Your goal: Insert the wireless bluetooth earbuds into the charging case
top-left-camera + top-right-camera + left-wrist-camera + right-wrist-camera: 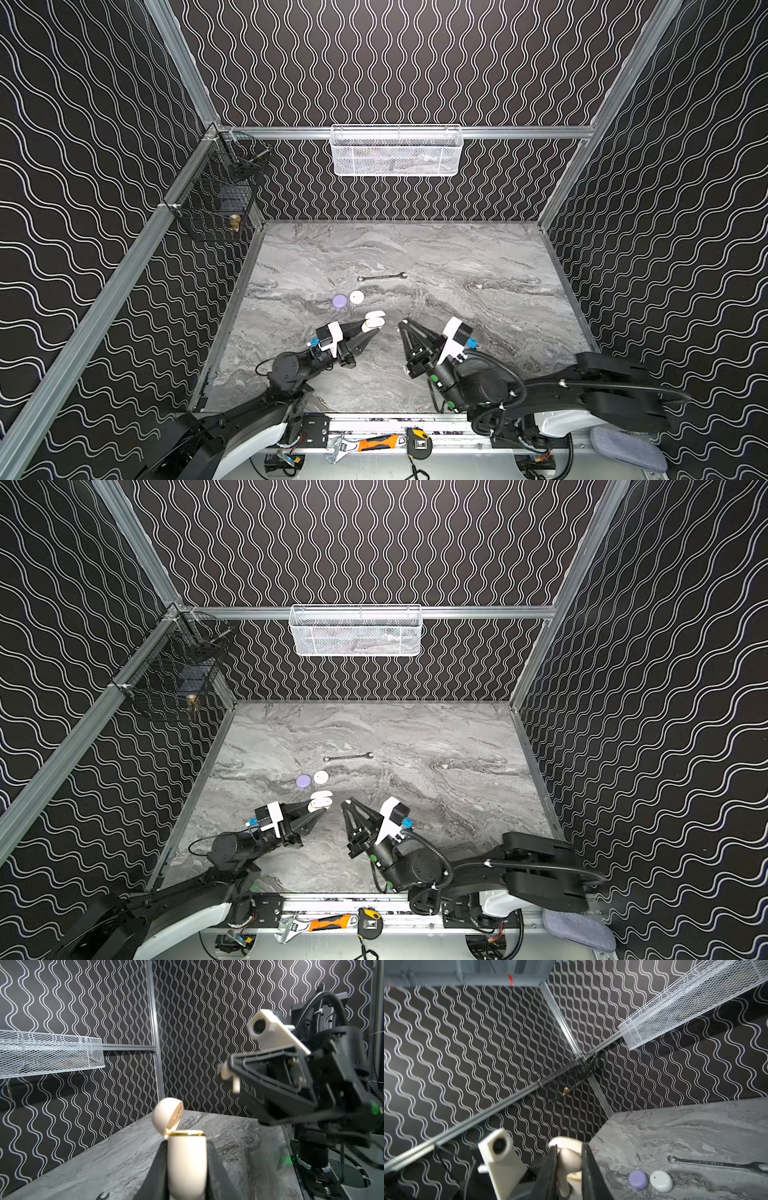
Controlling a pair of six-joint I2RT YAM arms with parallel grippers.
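From right wrist, clearest: earbud (236, 1085) in right gripper (228, 1071).

Both top views high, overlooking table (478, 249) — wrist views close.

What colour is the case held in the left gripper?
Cream charging case, gold rim at its opening; the left wrist view shows it best.

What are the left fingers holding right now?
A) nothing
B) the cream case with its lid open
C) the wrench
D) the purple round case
B: in the left wrist view the left fingers clamp the cream case, its lid flipped open, while the wrench and purple case lie on the table.
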